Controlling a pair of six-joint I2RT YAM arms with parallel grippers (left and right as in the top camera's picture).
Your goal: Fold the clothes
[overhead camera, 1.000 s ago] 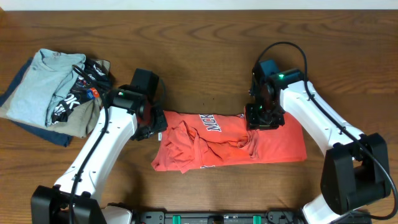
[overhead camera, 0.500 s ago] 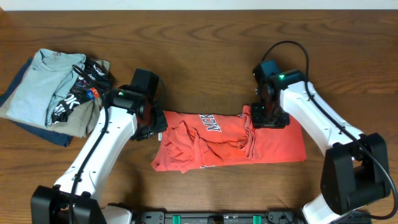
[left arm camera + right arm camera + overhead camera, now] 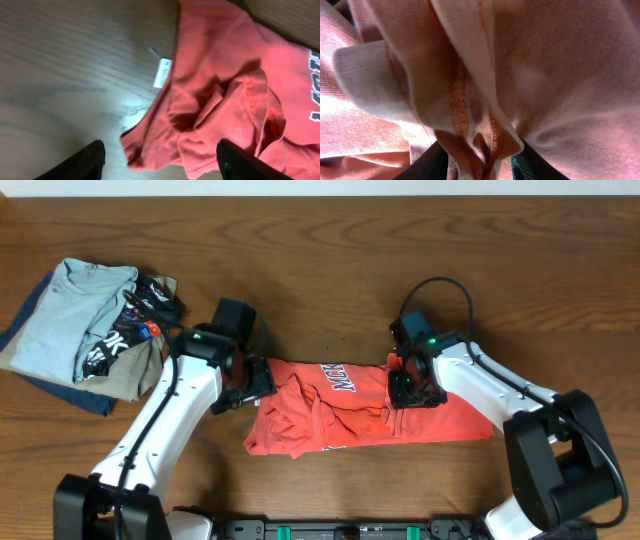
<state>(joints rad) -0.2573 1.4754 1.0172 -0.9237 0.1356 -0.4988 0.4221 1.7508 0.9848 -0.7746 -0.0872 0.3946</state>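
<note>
The right gripper (image 3: 480, 162) is pinching a bunched fold of the coral-red T-shirt (image 3: 450, 415) between its jaws; the left gripper (image 3: 160, 162) is hanging wide open, holding nothing, over the shirt's left edge. The shirt is lying crumpled on the table (image 3: 320, 260) between both arms, well apart from a pile of other clothes (image 3: 70, 330)

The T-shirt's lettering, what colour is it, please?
White-edged dark navy lettering on the coral-red T-shirt; overhead view shows it best.
</note>
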